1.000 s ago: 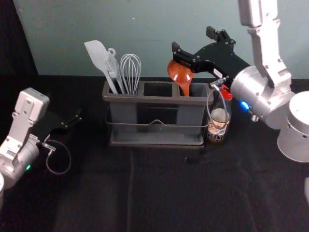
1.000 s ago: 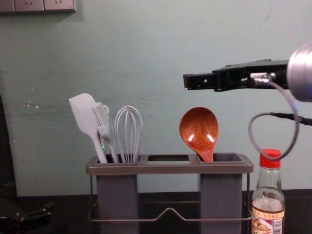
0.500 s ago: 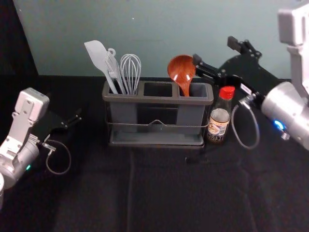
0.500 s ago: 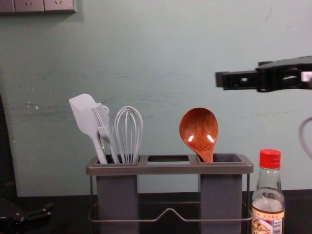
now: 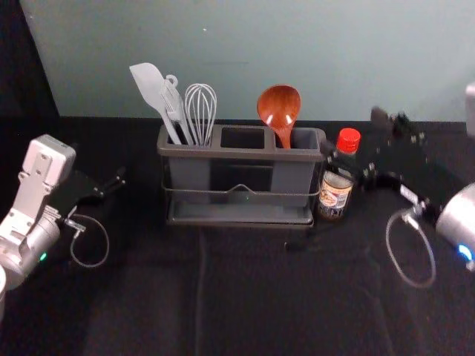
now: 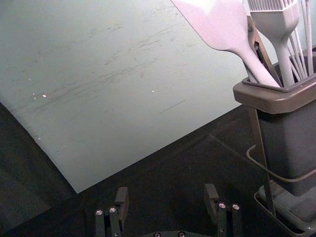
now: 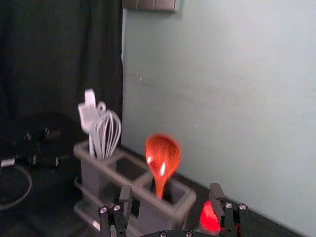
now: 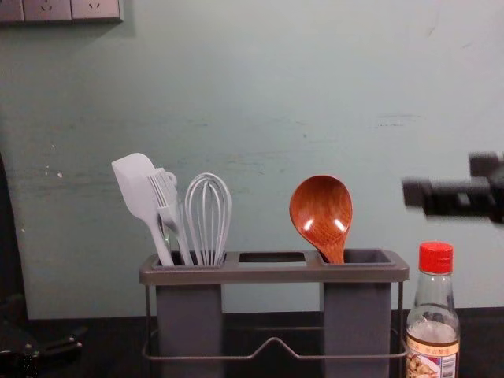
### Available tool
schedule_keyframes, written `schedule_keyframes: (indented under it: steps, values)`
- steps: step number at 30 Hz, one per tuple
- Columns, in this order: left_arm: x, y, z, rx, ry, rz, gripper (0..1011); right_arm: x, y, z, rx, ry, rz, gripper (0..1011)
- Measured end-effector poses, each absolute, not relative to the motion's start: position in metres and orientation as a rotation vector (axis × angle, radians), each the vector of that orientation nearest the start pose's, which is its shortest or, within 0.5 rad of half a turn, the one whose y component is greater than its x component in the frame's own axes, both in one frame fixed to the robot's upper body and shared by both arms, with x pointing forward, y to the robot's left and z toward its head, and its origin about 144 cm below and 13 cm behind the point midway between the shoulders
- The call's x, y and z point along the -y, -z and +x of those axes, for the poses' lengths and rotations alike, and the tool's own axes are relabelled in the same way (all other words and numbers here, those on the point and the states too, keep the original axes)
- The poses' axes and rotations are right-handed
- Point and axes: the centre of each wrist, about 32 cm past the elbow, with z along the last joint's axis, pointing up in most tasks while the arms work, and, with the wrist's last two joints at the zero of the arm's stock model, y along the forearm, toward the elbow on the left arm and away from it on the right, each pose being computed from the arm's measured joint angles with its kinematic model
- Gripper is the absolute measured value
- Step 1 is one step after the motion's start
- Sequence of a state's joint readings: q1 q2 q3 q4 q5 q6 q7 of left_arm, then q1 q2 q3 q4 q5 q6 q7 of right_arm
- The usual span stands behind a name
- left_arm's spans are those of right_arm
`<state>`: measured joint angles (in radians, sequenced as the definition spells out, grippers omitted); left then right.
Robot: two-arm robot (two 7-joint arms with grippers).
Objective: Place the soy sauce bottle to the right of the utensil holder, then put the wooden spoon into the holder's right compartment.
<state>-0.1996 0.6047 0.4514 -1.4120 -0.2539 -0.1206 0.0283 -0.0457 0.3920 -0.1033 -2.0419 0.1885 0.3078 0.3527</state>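
Observation:
The wooden spoon (image 5: 280,111) stands bowl-up in the right compartment of the grey utensil holder (image 5: 241,153). Just right of the holder, the red-capped soy sauce bottle (image 5: 335,189) is upright on the table. My right gripper (image 5: 350,133) is above and around the bottle's top in the head view; in the chest view it hangs higher than the cap. Its own wrist view shows the right gripper (image 7: 171,193) open, with the red cap (image 7: 210,217) near one finger. My left gripper (image 5: 111,185) is parked left of the holder; the left gripper (image 6: 166,194) is open and holds nothing.
A white spatula (image 8: 135,185), a brush and a whisk (image 8: 208,216) stand in the holder's left compartment. Behind the black-covered table (image 5: 245,297) rises a pale wall (image 8: 252,87). A dark curtain hangs at the far left.
My right gripper has moved right, away from above the spoon, and has come down lower. The spoon, bottle, holder and left arm stay where they were.

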Motion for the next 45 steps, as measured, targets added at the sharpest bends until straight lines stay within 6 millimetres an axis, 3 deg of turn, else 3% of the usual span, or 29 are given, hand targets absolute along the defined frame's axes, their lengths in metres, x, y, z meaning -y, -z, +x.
schedule_keyframes:
  steps: [11, 26, 33, 45]
  values:
    - [-0.310, -1.140, 0.489, 0.285, -1.248, 0.304, 1005, 0.277, -1.220, 0.411, 0.122, 0.989, -0.177, 1003]
    - [-0.310, -1.140, 0.489, 0.285, -1.248, 0.305, 1005, 0.268, -1.165, 0.410, 0.095, 0.993, -0.184, 1003]
    - [-0.310, -1.140, 0.489, 0.285, -1.248, 0.304, 1005, 0.264, -1.154, 0.414, 0.091, 0.998, -0.174, 1003]
    - [-0.310, -1.140, 0.489, 0.285, -1.248, 0.304, 1005, 0.264, -1.153, 0.415, 0.084, 0.993, -0.169, 1002]
